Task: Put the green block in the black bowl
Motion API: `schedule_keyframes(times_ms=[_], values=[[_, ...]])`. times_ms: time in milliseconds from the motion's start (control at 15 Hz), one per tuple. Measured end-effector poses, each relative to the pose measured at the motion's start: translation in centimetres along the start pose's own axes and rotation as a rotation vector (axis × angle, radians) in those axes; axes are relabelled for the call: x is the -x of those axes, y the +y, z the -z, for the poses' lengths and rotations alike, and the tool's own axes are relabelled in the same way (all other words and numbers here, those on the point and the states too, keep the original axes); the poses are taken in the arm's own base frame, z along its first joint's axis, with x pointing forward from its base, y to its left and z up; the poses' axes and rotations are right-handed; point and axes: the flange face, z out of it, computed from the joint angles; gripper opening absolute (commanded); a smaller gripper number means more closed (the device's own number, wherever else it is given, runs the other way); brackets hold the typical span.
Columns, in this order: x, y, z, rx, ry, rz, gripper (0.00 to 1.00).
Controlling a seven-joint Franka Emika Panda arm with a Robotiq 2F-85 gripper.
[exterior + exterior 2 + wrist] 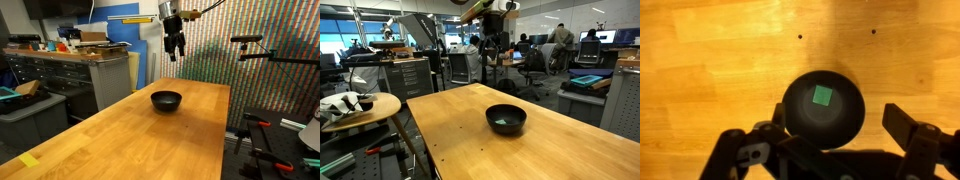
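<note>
Pincer [175, 45] detail is lost in an exterior view: it is seen small and dark, hanging well above the far end of the wooden table [120, 140], and the set of its jaws cannot be made out there. The black bowl [166, 100] is seen below it, near the far edge, but its inside is hidden by its own near wall, so the green block is not shown. Bare wood is left all round the bowl, with the long near stretch of the tabletop free. In an exterior view from another place, the pincer is partly merged with the cluttered office background, high over the table. Inside the bowl, only a faint greenish patch, the green block [501, 122], can be discerned on the bottom. The bowl is set well in from the table's edges. In the wrist view, the fingers [908, 125] are shown spread wide apart with nothing gripped, their bases cut off by the lower frame edge. The block is seen plainly, lying flat near the bowl's middle, clear of the wall; the bowl's lower rim is covered by the pincer's body.
</note>
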Motion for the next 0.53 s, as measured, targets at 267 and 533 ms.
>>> schedule_keyframes(times_ms=[267, 533], values=[[0.7, -0.5, 2.1, -0.003, 0.039, 0.028, 1.0], [0.7, -0.5, 2.1, -0.003, 0.038, 0.031, 1.0]])
